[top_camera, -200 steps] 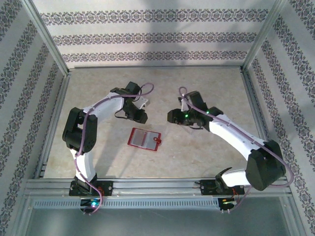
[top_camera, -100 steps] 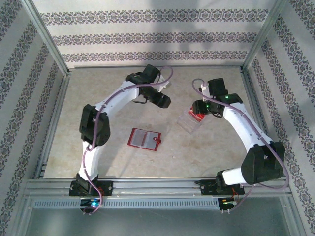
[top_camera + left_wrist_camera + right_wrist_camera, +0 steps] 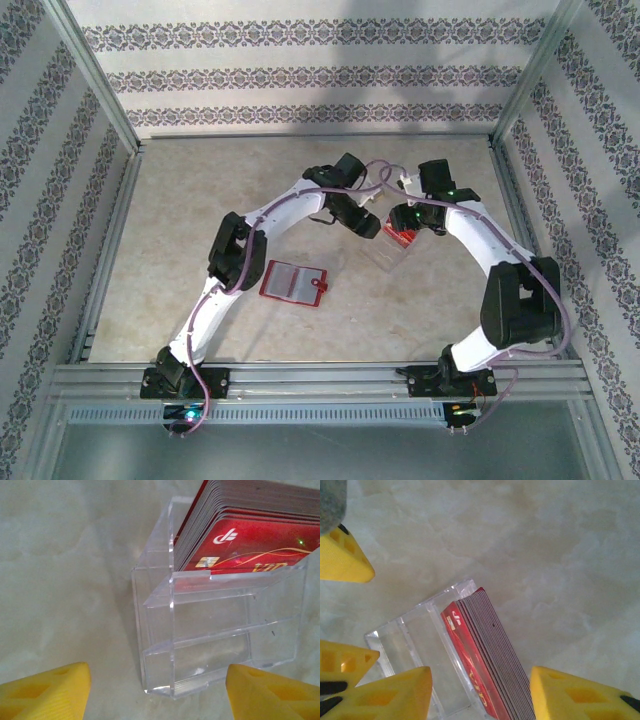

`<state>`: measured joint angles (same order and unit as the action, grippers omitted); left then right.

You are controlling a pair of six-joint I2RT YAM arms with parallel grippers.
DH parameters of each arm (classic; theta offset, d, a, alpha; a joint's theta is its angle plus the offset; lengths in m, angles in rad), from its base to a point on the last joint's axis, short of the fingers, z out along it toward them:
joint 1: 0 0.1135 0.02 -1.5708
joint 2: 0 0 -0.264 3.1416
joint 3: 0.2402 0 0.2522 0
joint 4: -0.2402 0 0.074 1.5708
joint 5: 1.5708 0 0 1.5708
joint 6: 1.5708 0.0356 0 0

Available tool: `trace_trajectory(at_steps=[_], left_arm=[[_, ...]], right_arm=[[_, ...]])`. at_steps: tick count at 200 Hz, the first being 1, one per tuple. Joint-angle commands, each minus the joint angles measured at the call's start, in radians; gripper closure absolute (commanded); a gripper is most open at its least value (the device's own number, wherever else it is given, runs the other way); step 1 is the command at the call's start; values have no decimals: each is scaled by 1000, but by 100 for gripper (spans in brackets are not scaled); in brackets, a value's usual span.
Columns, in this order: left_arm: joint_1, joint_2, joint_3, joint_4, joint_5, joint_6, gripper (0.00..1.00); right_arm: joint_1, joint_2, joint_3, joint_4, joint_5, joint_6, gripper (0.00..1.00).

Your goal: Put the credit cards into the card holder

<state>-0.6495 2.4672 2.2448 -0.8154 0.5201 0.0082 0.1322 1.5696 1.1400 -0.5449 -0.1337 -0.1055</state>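
Swinging across within the last second, left gripper [image 3: 157, 680] is hanging jaws apart before the clear plastic tray [image 3: 210, 645] of glossy red credit cards [image 3: 250, 545], right of centre. Right gripper [image 3: 480, 680] is hovering above the stack, jaws apart. Red folding wallet [image 3: 293, 282] is lying open, lower centre, awaiting a card.

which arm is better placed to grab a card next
Likely right: the right end effector, open, hovers above the credit cards; the left end effector faces the empty front of the clear tray.
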Motion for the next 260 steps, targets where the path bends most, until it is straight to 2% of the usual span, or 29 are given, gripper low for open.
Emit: trace_trajectory(at_steps=[1,80,154,223,260], left_arm=[[-10,29,29,7,21,-30,28],[-37,85,44,7,32,-19,30],[-53,94,14,-23,-37,8,32],[-52,108,-1,-40,-80,47,33],[-50,99,-10,-49,-82,47,34]], right_arm=[[-15,8,-7,38,7,-21,45],[-33,68,3,21,21,-28,45],[-42,90,10,10,66,-23,46],[-37,83,6,-9,42,-25,46],[-34,52,0,-15,87,-31,48]])
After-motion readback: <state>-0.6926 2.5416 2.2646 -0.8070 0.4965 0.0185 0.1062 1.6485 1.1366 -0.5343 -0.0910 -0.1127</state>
